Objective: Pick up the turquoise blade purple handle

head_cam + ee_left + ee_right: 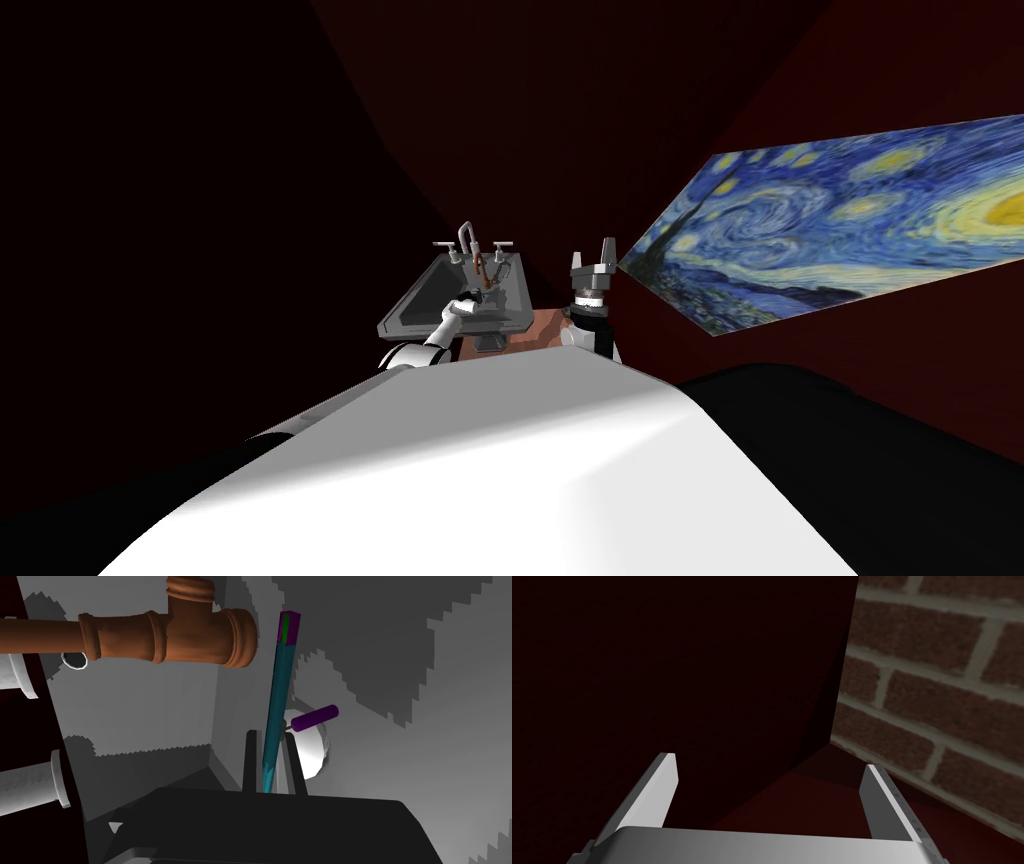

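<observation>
Closest in, left tool point(270, 736) pinched the knife point(279, 691) by its turquoise blade: stiff, light, slick, I judged; the purple handle point(290, 625) seemed safer. Right tool point(769, 763) stood spread.

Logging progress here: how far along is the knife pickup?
Done: the left gripper is in the sink, fingers shut on the knife at its turquoise blade. In hand: that grip. Left: lifting it clear; I cannot tell if it is off the sink yet. The right gripper is open.

grey sink point(412, 303) with tap point(466, 236) | brown pipe tee point(170, 636) at the basin | swirling night-sky painting point(840, 235) on wall | brick wall point(937, 681)
</observation>
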Motion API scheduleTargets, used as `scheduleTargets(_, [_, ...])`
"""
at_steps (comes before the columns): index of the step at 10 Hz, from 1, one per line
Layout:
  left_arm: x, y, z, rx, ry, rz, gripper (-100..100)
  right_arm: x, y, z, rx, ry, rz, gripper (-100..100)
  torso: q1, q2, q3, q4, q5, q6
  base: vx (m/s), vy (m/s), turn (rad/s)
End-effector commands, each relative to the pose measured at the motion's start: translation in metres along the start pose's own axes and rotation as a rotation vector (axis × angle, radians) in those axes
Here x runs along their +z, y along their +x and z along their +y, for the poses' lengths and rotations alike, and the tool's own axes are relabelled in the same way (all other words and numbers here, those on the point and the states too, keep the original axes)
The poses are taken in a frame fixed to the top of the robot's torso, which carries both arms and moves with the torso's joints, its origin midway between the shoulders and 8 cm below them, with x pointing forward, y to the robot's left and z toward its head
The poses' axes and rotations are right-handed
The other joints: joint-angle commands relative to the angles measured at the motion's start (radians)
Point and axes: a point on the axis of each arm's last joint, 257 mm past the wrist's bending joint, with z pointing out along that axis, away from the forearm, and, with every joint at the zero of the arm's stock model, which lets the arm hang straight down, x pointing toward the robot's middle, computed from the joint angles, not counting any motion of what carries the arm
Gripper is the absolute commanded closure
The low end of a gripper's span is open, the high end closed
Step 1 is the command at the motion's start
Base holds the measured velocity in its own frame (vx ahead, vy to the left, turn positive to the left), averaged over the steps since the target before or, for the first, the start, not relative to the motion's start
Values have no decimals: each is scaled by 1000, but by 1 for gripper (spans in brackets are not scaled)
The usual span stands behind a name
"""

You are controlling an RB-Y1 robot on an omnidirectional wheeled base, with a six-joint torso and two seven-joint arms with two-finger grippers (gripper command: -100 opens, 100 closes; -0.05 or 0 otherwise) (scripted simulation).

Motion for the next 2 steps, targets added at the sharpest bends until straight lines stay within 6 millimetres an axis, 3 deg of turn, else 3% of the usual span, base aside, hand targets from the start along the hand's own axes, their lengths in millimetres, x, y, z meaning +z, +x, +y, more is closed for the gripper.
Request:
scheduleTargets(1, [0,0,0,0,0,0,100,0,0,0,0,0,0,0,0,0,0,0,0,0,-69,9,7])
scheduleTargets(2, [0,0,0,0,-2,0,0,0,0,0,0,0,0,0,0,-1,0,1,0,0,-9,1,-1])
